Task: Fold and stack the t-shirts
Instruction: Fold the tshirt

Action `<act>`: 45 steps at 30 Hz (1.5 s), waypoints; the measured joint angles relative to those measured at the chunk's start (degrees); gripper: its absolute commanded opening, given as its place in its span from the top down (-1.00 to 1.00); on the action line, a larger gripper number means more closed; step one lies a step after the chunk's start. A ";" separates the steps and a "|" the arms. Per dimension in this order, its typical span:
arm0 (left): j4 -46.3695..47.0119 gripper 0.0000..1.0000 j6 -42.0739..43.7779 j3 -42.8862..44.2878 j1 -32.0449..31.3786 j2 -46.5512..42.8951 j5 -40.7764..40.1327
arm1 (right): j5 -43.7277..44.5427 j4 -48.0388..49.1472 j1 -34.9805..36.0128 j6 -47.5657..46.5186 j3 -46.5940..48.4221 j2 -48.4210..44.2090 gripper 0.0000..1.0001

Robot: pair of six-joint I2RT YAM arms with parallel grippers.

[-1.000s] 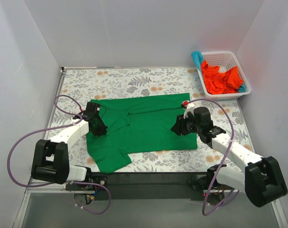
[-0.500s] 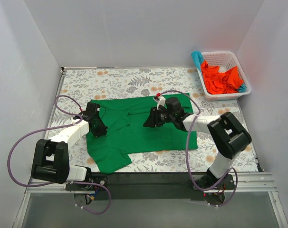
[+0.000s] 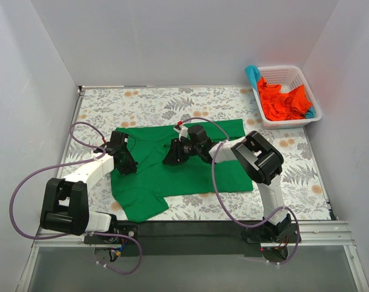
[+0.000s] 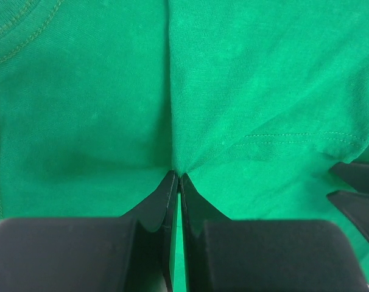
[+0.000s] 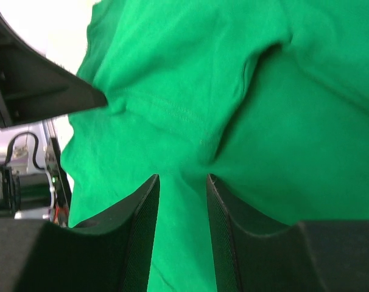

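A bright green t-shirt (image 3: 196, 173) lies spread across the middle of the table, one sleeve hanging toward the near edge. My left gripper (image 3: 125, 163) is shut on a pinch of the shirt's left part; the cloth puckers at its tips in the left wrist view (image 4: 176, 177). My right gripper (image 3: 172, 155) is low over the middle of the shirt, jaws open. In the right wrist view (image 5: 183, 177) green cloth shows in the gap, near a raised fold. Orange-red t-shirts (image 3: 282, 100) and a teal-blue one (image 3: 253, 74) lie in the basket.
The white lattice basket (image 3: 313, 118) stands at the back right corner against the right wall. The floral tablecloth (image 3: 172, 103) shows behind the shirt. White walls close in the left, back and right. Purple cables (image 3: 26, 182) loop beside the left arm.
My right gripper has swept left from the shirt's right edge to its middle, close to the left gripper. The shirt's outline and the left gripper have stayed put.
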 measured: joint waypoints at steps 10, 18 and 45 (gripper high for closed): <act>0.04 1.00 0.44 -0.02 0.00 0.00 0.11 | 3.76 1.07 0.13 2.25 0.66 0.46 0.13; 0.07 1.00 0.66 -0.02 0.00 0.00 0.07 | 4.35 1.18 0.13 2.67 1.40 1.25 0.34; -4.44 0.78 2.80 2.43 2.27 1.27 3.26 | 4.68 -0.48 0.00 1.33 -2.03 -3.63 0.59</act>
